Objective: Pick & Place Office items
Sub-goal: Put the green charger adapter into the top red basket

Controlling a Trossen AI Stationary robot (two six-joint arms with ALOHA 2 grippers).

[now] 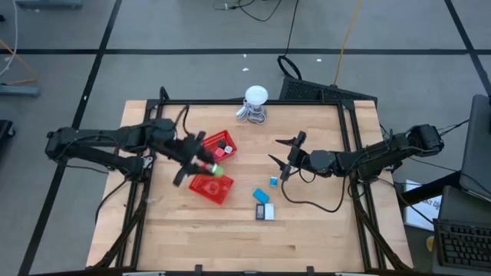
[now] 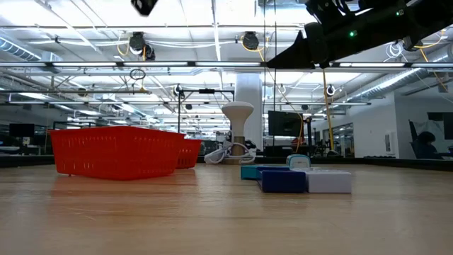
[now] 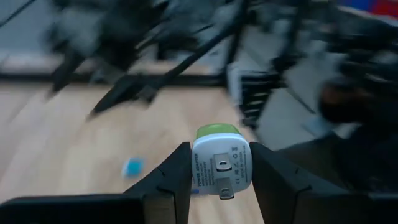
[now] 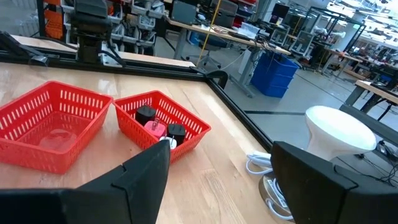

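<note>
**Sorting roughly halfway**

High view: left gripper [image 1: 205,162] mid-frame over the baskets [image 1: 211,188], clamped on a green-white plug [image 1: 217,170]. Right gripper [image 1: 282,159] open, empty. Blue, black and white pieces [image 1: 265,212] remain lower centre.

Right wrist view: four pieces [image 4: 155,129] already binned.

Two dark, matte-black jointed arms, slim segmented links. Left claw [image 1: 201,162]: flat angular black fingers [image 3: 166,180], broad wedge-shaped pads. Right claw [image 1: 285,157]: same black wedges, loose black cable trailing beneath. Small green light glowing.
</note>
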